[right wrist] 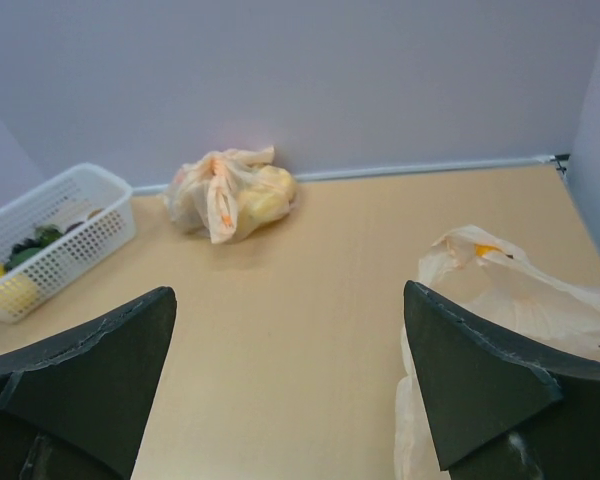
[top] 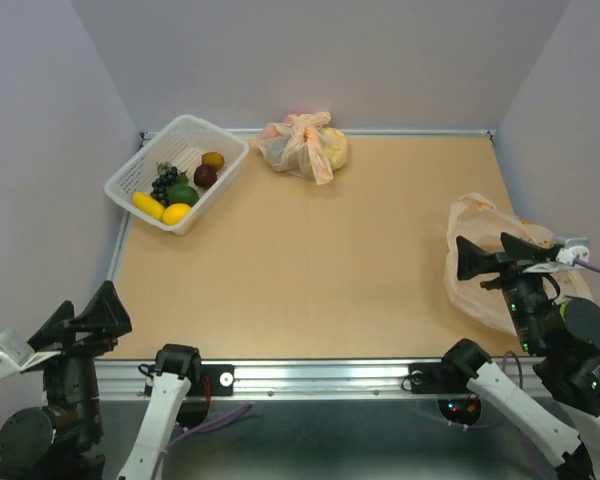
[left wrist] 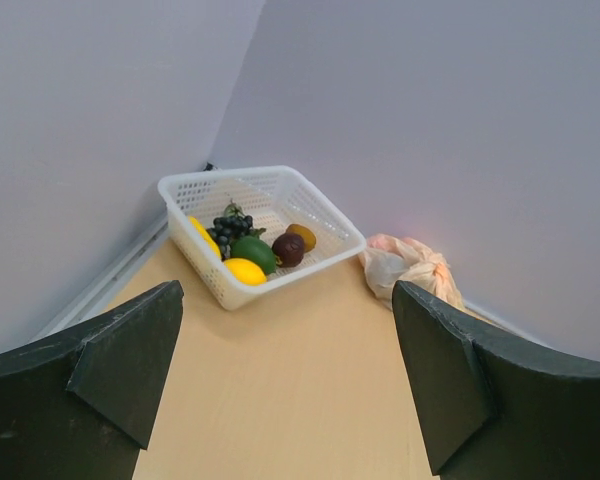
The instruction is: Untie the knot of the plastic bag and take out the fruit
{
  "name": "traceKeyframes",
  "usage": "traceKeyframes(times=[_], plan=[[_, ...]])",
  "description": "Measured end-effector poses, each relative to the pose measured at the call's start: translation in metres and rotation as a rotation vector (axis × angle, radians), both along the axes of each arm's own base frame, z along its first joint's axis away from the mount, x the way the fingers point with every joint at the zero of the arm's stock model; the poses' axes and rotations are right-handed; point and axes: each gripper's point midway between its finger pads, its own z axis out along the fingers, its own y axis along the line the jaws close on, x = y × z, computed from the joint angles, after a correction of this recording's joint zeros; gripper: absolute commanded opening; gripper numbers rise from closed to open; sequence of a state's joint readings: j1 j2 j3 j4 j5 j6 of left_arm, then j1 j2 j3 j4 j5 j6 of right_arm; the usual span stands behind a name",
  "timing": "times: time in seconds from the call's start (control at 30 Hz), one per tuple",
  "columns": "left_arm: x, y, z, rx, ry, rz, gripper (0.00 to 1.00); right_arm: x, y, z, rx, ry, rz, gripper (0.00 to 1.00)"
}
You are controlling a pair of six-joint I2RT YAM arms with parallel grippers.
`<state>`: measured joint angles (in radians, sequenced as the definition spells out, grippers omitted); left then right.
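The plastic bag [top: 477, 218] lies flat and slack at the right edge of the table, and it also shows in the right wrist view [right wrist: 510, 290]. No knot shows on it. The fruit lies in the white basket [top: 130, 170] at the back left: kiwi [top: 213, 160], plum [top: 205, 176], grapes [top: 164, 183], a green one [top: 183, 194], lemon [top: 176, 213] and banana [top: 147, 204]. My right gripper [top: 498, 252] is open and empty over the bag's near-left part. My left gripper [top: 83, 318] is open and empty at the near-left corner, far from both.
A second peach bag [top: 305, 148], knotted and bulging round a yellow lump, sits at the back wall, right of the basket. It shows in the left wrist view [left wrist: 410, 265] and the right wrist view [right wrist: 230, 190]. Walls close the table on three sides.
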<state>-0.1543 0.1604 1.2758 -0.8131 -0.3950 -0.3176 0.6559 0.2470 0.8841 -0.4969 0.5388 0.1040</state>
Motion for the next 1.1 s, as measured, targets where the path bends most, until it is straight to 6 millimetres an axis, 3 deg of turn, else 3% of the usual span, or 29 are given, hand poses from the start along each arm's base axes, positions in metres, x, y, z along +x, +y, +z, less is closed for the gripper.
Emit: traceKeyframes(times=[0.17,0.27,1.1], plan=[[-0.03,0.016,0.0,-0.011,-0.07,0.049,0.97,-0.026,-0.013,0.015,0.083,-0.094,0.034,1.0],[-0.037,0.022,0.001,-0.014,-0.087,0.074,0.97,-0.037,-0.02,0.02,0.12,-0.132,0.039,1.0],[-0.028,0.032,-0.006,-0.047,-0.117,0.145,0.95,-0.037,-0.022,0.013,0.125,-0.123,0.032,1.0]])
